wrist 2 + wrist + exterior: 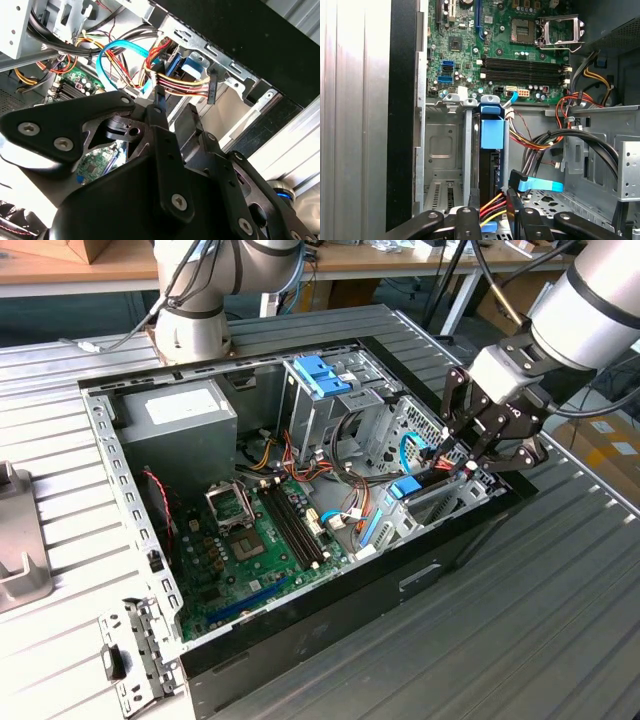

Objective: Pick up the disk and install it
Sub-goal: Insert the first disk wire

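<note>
Disk (491, 150) seated on edge in drive cage at case front, blue bracket (492, 131) on top, dark edge below; first wrist view looks straight down slot. Same disk in exterior view as blue tab (405, 487) at roughly 3 o'clock of case (330, 640), beside gripper. Second wrist view catches only blue sliver of it (192, 64) behind cable bundle.

Gripper (478, 453) over cage, fingers spread, nothing held; black finger links (465, 225) visible along frame edge in first wrist view, apart either side of disk's cable end. Second wrist view mostly black gripper body (150, 190), one finger (161, 107) reaching toward connector.

Red-yellow power leads (492, 205) and blue SATA cable (540, 185) run to disk's near end; same blue cable loops in second wrist view (117, 50).

Motherboard (510, 45) with CPU socket (560, 27) and RAM slots (525, 67) clear in first wrist view. Exterior view adds grey power supply (180, 415) at 11 o'clock, upper bay with light-blue latch (322, 375) at 12, arm base (190, 330) behind case, loose metal bracket (135, 655) at 8 o'clock on table (560, 620).
</note>
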Controlling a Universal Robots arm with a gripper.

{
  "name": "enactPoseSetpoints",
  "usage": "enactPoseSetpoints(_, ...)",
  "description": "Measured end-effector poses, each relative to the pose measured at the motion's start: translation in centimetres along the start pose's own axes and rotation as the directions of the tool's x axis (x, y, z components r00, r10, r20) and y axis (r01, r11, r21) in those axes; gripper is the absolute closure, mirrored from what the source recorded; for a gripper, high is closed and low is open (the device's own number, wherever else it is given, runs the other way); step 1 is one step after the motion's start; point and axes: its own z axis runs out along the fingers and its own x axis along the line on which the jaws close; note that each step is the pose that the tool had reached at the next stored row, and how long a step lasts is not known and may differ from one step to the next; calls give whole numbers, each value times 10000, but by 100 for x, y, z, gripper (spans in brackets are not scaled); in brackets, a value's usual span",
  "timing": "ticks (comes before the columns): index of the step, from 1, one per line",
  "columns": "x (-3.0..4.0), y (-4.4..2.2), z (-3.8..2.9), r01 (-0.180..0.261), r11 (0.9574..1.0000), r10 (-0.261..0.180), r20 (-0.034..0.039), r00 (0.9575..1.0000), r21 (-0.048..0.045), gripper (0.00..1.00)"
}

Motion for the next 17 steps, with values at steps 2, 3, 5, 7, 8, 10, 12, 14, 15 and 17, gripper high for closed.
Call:
enactPoseSetpoints(2, 0, 0, 0, 0, 10000, 0, 0, 10000, 0, 65)
enactPoseSetpoints(3, 6, 0, 0, -5, 10000, 5, 1, 10000, 1, 65)
enactPoseSetpoints(5, 38, 1, -5, -11, 10000, 11, 1, 10000, 1, 65)
enactPoseSetpoints(7, 149, 0, -21, -2, 10000, 2, 5, 10000, 1, 65)
enactPoseSetpoints(8, 155, -6, -22, 22, 10000, -22, 3, 10000, -4, 65)
enactPoseSetpoints(10, 156, -26, -22, 102, 9999, -102, 2, 9999, -20, 65)
enactPoseSetpoints(12, 157, -62, -20, 150, 9999, -150, 3, 9999, -36, 65)
enactPoseSetpoints(14, 158, -89, -18, 198, 9998, -198, 3, 9998, -51, 65)
enactPoseSetpoints(15, 158, -102, -18, 224, 9997, -224, 3, 9997, -57, 65)
enactPoseSetpoints(17, 159, -131, -16, 282, 9996, -282, 5, 9996, -74, 65)
